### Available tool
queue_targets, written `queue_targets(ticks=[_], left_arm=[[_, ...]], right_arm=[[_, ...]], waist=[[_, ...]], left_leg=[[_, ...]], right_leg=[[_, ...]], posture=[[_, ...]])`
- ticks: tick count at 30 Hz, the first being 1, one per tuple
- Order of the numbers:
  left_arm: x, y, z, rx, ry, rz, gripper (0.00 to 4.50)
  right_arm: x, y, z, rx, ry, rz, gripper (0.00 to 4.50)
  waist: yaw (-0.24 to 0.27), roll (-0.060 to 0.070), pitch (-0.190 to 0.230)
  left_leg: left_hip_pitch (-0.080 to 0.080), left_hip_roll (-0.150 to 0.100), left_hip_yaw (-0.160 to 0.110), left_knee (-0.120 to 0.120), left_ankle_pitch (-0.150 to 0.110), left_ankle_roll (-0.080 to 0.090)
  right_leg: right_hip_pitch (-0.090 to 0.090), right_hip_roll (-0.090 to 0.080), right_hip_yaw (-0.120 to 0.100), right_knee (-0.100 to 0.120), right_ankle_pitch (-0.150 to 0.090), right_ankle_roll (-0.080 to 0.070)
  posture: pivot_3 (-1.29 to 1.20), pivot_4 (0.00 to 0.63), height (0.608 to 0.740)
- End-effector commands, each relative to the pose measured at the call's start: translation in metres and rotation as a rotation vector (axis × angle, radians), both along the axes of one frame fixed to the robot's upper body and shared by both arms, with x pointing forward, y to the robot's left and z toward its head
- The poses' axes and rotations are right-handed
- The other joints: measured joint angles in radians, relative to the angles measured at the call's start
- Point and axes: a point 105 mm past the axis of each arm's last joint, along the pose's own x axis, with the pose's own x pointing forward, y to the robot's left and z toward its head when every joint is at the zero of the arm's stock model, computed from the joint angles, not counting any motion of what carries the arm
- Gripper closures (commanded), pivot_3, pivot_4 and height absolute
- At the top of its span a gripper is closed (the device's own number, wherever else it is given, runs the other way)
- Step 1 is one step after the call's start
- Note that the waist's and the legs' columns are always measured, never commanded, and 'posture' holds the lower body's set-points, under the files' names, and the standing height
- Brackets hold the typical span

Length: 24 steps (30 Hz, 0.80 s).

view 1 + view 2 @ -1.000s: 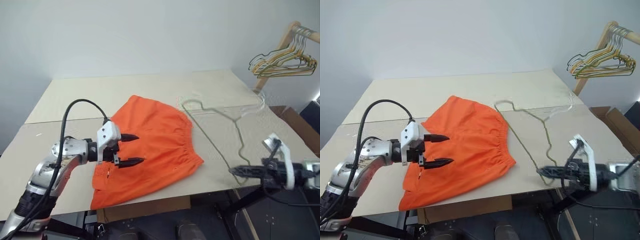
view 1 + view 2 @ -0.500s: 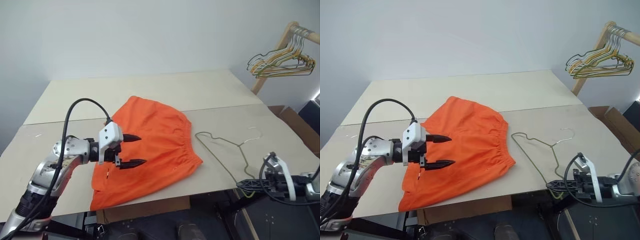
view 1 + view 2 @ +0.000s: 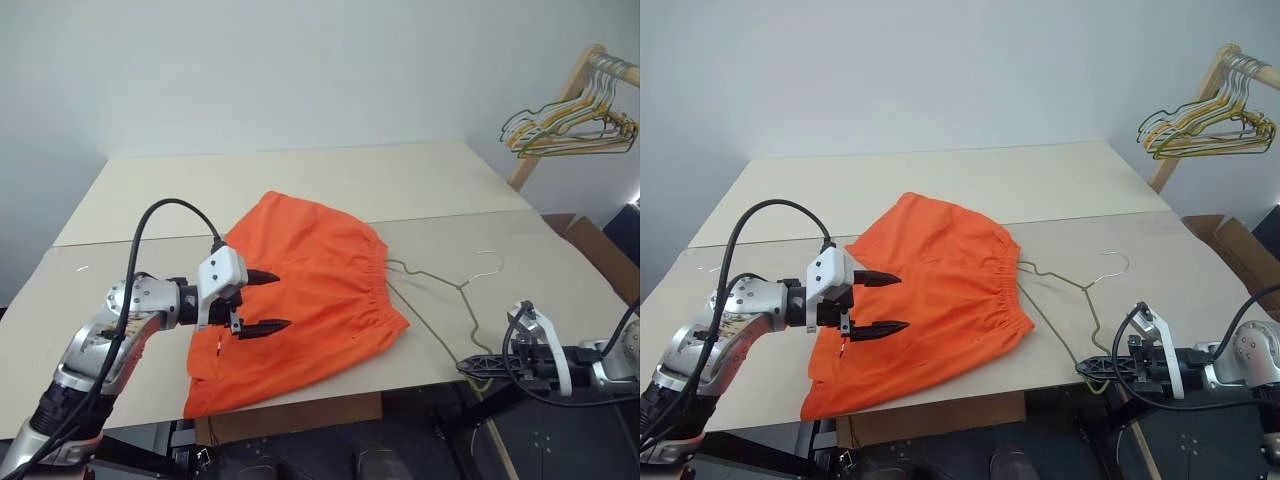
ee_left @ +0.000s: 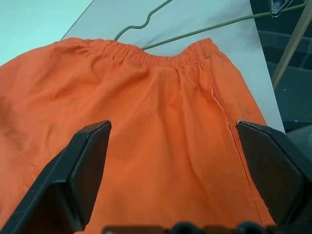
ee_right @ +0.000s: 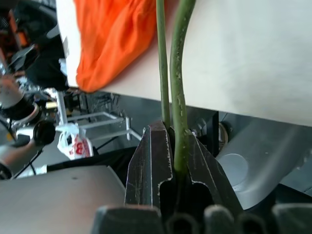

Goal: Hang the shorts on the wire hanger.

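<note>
Shorts (image 3: 300, 300) of bright orange fabric lie spread flat on the pale tabletop (image 3: 300, 180), gathered elastic waistband toward the right and one leg reaching the near edge. Left end effector (image 3: 262, 301) hovers just above the left half of the garment, its two black fingers (image 4: 87, 168) spread wide with nothing between them. Right end effector (image 3: 1092, 367) sits at the near right edge of the tabletop, pressed together on one corner of the thin olive-green wire hanger (image 3: 440, 310); the right wrist view shows the wire (image 5: 178, 97) pinched in the closed jaws. From there the hanger reaches over the tabletop to the waistband, the tip of its far shoulder hidden by the fabric, its silvery hook (image 3: 1112, 262) pointing away from the shorts. Bunched pale wire hangers (image 3: 570, 125) hang on a wooden rack (image 3: 570, 90) at far right.
</note>
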Motion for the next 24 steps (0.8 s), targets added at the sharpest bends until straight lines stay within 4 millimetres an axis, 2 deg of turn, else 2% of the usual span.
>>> queue_targets(ticks=[1,7,12,17,20,24], left_arm=[[0.000,-0.004,0.008,0.004,-0.034,-0.023,0.05],[0.001,-0.002,0.007,0.036,-0.042,-0.017,0.05],[0.001,0.000,0.004,0.048,-0.045,-0.001,0.05],[0.002,-0.001,0.002,0.063,-0.058,0.004,0.05],[0.003,-0.001,0.001,0.066,-0.062,0.012,0.05],[0.003,-0.001,0.001,0.062,-0.064,0.019,0.05]], right_arm=[[-0.005,0.010,0.018,0.084,-0.063,0.084,4.50],[-0.021,0.020,0.012,0.094,-0.003,0.202,4.50],[0.006,0.014,-0.002,0.038,-0.016,0.120,4.50],[0.034,0.009,-0.005,0.001,-0.075,0.088,4.50],[0.038,0.011,-0.006,0.013,-0.069,0.106,4.50],[0.021,0.026,0.000,0.087,-0.057,0.260,4.50]], waist=[[0.000,0.000,0.000],[0.002,0.000,0.000],[0.000,0.000,0.000],[0.004,0.000,0.000],[0.010,0.000,0.000],[0.022,0.000,0.000]], left_leg=[[0.000,0.000,0.000,0.000,0.000,0.000],[0.000,0.000,0.000,0.000,0.000,0.000],[0.001,0.000,0.000,0.000,0.000,0.000],[0.000,-0.001,0.000,0.000,0.000,0.000],[0.000,-0.001,0.000,0.000,0.000,0.000],[0.000,-0.001,-0.001,0.000,0.000,0.000]], right_leg=[[0.000,0.000,0.000,0.000,0.000,0.000],[0.000,0.000,0.000,0.000,0.000,0.000],[0.000,0.000,0.000,0.000,0.000,0.000],[0.000,-0.001,0.000,0.000,0.000,0.000],[0.000,-0.001,0.000,0.000,0.000,0.000],[0.000,-0.001,0.000,0.000,0.000,0.000]], posture=[[-0.14,0.000,0.740],[-0.12,0.000,0.740],[-0.11,0.000,0.740],[-0.10,0.000,0.740],[-0.09,0.000,0.740],[-0.08,0.000,0.740]])
